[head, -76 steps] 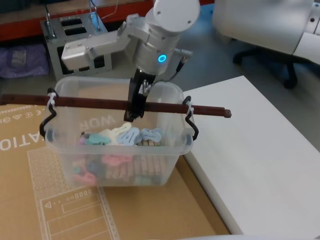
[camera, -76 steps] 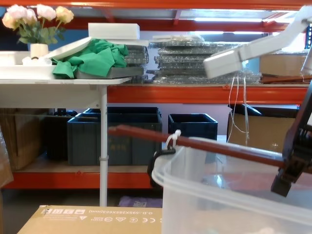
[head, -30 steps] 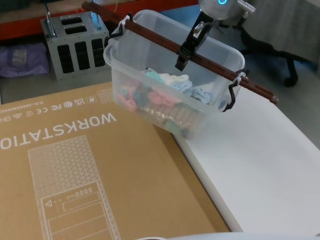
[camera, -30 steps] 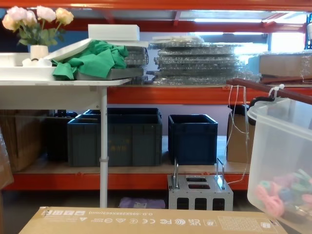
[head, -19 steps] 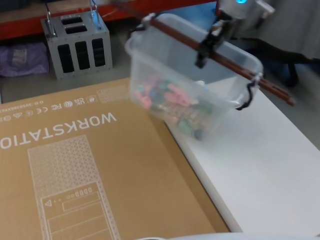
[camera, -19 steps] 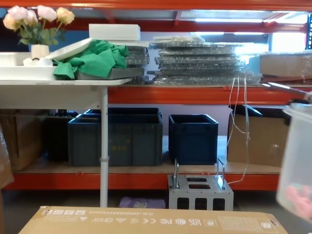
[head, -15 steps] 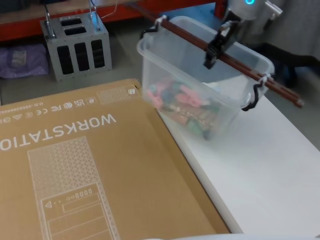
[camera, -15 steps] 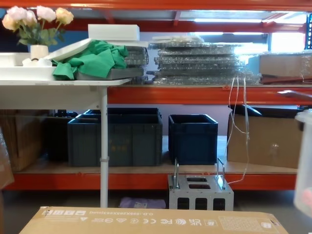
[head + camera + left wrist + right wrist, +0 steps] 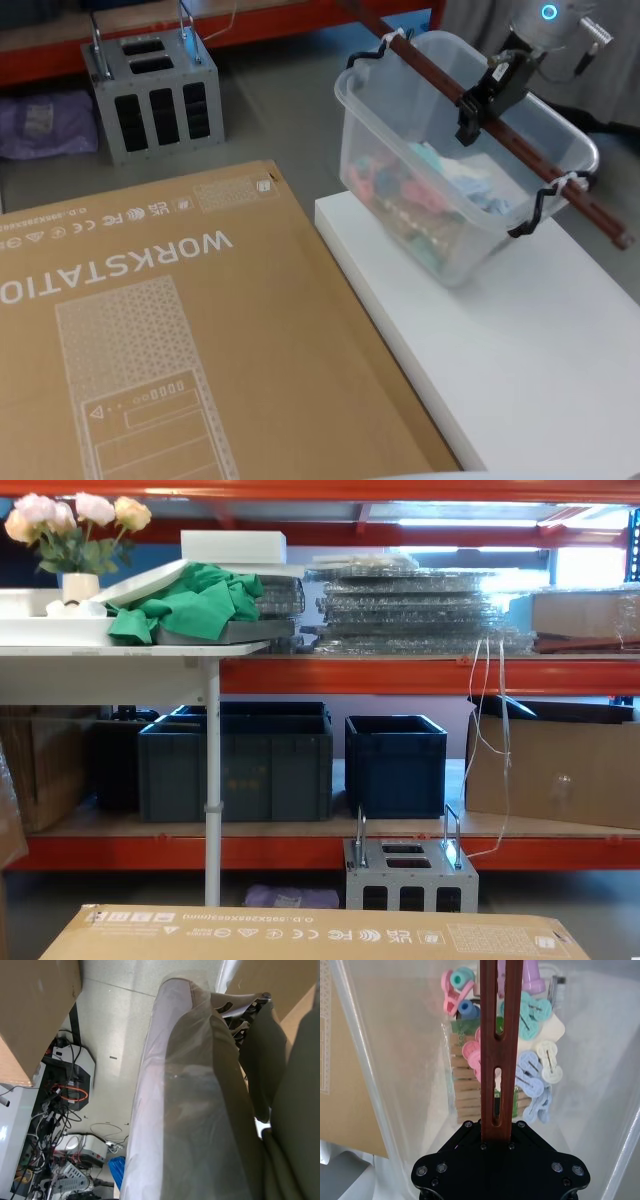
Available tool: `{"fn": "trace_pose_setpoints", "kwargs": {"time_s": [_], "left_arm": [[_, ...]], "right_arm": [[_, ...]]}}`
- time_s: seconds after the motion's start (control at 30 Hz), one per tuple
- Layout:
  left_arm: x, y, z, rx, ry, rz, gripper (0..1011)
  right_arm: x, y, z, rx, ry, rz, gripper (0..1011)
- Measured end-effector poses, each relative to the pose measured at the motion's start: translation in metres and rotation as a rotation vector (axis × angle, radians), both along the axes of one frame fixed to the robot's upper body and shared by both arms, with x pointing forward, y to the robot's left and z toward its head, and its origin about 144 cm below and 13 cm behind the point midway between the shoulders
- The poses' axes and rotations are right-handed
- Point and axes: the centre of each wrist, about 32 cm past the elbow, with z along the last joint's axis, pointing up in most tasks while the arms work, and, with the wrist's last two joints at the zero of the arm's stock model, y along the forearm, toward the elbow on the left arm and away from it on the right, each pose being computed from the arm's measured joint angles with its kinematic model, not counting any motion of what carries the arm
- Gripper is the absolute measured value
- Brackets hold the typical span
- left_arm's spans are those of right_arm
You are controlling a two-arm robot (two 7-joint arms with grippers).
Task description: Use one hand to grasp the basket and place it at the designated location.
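The basket (image 9: pixel 452 215) is a translucent white tub holding several pastel clothes pegs (image 9: pixel 527 1067). It hangs tilted over the far left corner of the white table (image 9: pixel 520 350). Whether its bottom touches the table, I cannot tell. Its dark reddish-brown bar handle (image 9: pixel 430 68) runs across the rim, tied on with white zip ties. My right gripper (image 9: pixel 472 112), black and blocky, is shut on the middle of that bar. In the right wrist view the handle (image 9: pixel 500 1045) runs straight into my right gripper (image 9: pixel 500 1132), with the pegs below it.
A large flat cardboard box (image 9: pixel 150 330) lies left of the white table, edge to edge with it. A grey metal unit (image 9: pixel 150 85) stands on the floor behind. The chest view shows orange shelving, dark blue crates (image 9: pixel 395 750) and a side table (image 9: pixel 130 645) with green cloth.
My right gripper has carried the basket to the right, off the cardboard box and over the white table's corner. The basket has left the chest view.
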Motion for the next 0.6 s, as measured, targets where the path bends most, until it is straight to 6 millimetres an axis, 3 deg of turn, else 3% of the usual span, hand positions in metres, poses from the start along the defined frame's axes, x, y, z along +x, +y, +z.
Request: {"fn": "trace_pose_setpoints", "kwargs": {"time_s": [0.6], "left_arm": [[0.000, 0.000, 0.000, 0.000, 0.000, -0.001, 0]], "right_arm": [[-0.005, -0.012, -0.006, 0.011, 0.024, -0.065, 1]]}}
